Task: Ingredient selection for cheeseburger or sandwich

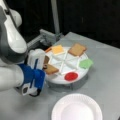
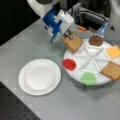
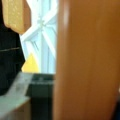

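Hand [image 2: 70,37]: white-and-blue, at the sectioned tray's edge on a front view's left; also seen [image 1: 45,65]. Fingertips reach down onto the nearest toast slice; they are grasping it.
Nearest toast slice [image 2: 73,42]: tan, square, flat, tilted over the tray rim, touching the hand's tips. In a front view [image 1: 50,69] it is held at the fingertips. Wrist view filled by a broad orange-tan blur [image 3: 87,62], close to the lens.
Patty [image 2: 96,40]: dark brown, round, in the section next to that toast; half hidden by the hand in a front view [image 1: 46,59].
Tomato disc [image 2: 69,64]: red, round, flat, in its own section at the rim facing the plate.
Lettuce leaf [image 2: 88,78]: green, ragged outline, alone in its section.
Cheese square [image 2: 113,51]: yellow, thin, across the tray from the tomato disc.
Second toast slice [image 2: 111,70]: tan, square, well apart from the hand, beyond the lettuce leaf.
Sectioned tray [image 2: 86,58]: white, round, raised ribs radiating from the centre; each ingredient sits in a separate wedge, nothing stacked.
Plate [image 2: 39,76]: white, round, bare, near the tray.
Surface [image 2: 30,45]: grey, matte.
Beyond the tray: metal frame [image 2: 93,15].
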Controlling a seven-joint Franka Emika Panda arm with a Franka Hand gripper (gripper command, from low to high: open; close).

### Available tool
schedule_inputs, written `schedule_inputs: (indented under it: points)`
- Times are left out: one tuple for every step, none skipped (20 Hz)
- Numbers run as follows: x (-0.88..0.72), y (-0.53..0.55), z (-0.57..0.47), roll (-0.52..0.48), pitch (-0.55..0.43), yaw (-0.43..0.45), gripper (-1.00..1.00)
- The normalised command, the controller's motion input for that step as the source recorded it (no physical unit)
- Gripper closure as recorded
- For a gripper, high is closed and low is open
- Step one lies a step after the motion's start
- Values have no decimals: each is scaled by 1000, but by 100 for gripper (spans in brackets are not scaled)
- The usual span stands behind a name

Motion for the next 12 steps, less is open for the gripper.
schedule_inputs:
  points:
    - [200, -184, 210, -28, 130, 63, 100]
    - [244, -218, 191, -35, 124, 66, 100]
    - [301, -256, 170, -41, 119, 69, 100]
    - [368, -290, 138, -74, 97, 57, 100]
    - [442, -319, 99, -88, 82, 54, 100]
    - [472, -322, 66, -85, 80, 60, 100]
    - [508, -320, 22, -73, 79, 67, 100]
    - [570, -332, -13, -59, 74, 65, 100]
    - [583, -322, -41, -41, 81, 70, 100]
    - [620, -319, -71, -17, 81, 60, 100]
    - [621, -305, -87, 7, 90, 63, 100]
    - [641, -296, -99, 34, 87, 55, 100]
